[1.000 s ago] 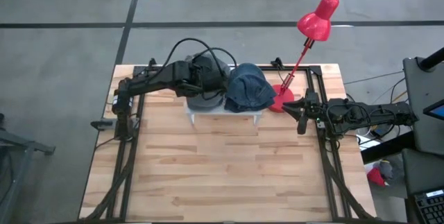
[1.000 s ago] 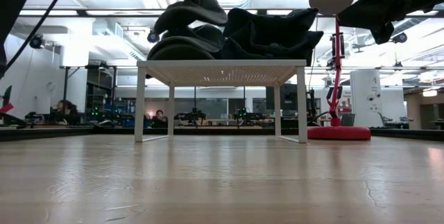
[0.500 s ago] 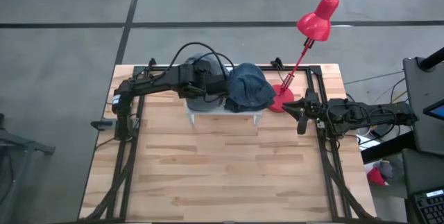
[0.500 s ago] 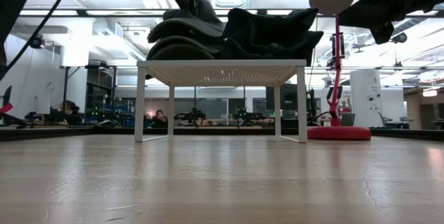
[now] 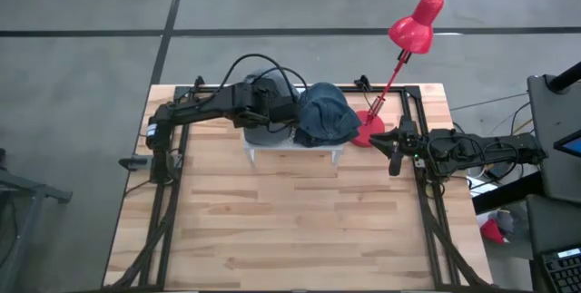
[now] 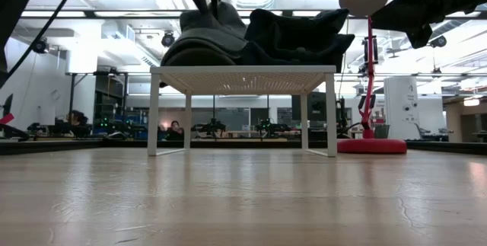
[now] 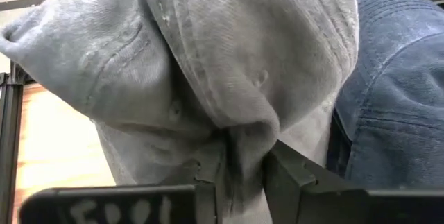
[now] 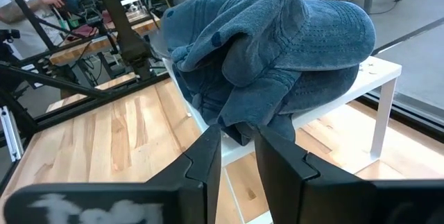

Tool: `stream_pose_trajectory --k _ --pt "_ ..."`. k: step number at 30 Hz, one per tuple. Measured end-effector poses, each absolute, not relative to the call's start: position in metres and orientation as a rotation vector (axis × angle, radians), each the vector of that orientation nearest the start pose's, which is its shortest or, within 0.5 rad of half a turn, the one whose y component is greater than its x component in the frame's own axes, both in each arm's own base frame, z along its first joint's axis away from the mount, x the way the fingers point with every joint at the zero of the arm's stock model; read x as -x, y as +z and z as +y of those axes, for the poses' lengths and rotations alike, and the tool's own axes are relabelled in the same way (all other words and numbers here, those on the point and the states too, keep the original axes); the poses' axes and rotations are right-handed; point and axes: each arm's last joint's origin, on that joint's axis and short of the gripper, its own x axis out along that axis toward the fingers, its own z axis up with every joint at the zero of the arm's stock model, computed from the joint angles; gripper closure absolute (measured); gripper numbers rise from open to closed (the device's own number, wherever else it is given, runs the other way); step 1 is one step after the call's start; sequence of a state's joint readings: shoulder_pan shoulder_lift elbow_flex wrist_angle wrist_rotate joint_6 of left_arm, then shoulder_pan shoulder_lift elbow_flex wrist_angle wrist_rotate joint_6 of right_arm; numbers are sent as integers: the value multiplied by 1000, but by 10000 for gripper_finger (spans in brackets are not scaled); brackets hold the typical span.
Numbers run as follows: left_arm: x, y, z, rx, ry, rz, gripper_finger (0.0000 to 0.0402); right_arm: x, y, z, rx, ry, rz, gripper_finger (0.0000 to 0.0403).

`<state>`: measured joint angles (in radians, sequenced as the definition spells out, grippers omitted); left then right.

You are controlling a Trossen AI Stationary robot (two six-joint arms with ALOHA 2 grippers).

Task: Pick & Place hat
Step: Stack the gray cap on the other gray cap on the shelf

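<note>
We reach our left arm across the back of the pale wooden slatted surface [image 5: 300,220], elbow out, with the left pincer [image 7: 243,172] low over the small white perforated metal stand [image 6: 243,78]. Its dark fingers [image 7: 284,175] stand a little apart with a fold of the grey cotton hat [image 7: 208,64] between them; we cannot tell whether they grip it. That hat lies on the stand's top, touching the crumpled blue denim hat [image 5: 325,116] beside it on the same stand. Our right arm stretches in across the surface's right edge, the right pincer [image 8: 239,151] near the red desk lamp [image 5: 413,25], its fingers slightly parted, holding nothing, pointing toward the denim hat from well apart
</note>
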<state>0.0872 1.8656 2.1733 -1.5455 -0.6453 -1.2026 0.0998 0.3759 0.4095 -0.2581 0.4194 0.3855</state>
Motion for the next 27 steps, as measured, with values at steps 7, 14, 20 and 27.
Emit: stream_pose_trajectory --k 7,14,20,27 --pt "-337 407 47 661 1230 630 278 -110 248 -1 -323 -356 153 317" --pt "-332 425 47 647 1198 579 242 -110 248 -1 -323 -356 153 331" --pt "-325 446 46 640 1153 524 241 -110 248 -1 -323 -356 153 332" --pt "-310 461 42 644 1127 474 241 -110 248 -1 -323 -355 153 321"
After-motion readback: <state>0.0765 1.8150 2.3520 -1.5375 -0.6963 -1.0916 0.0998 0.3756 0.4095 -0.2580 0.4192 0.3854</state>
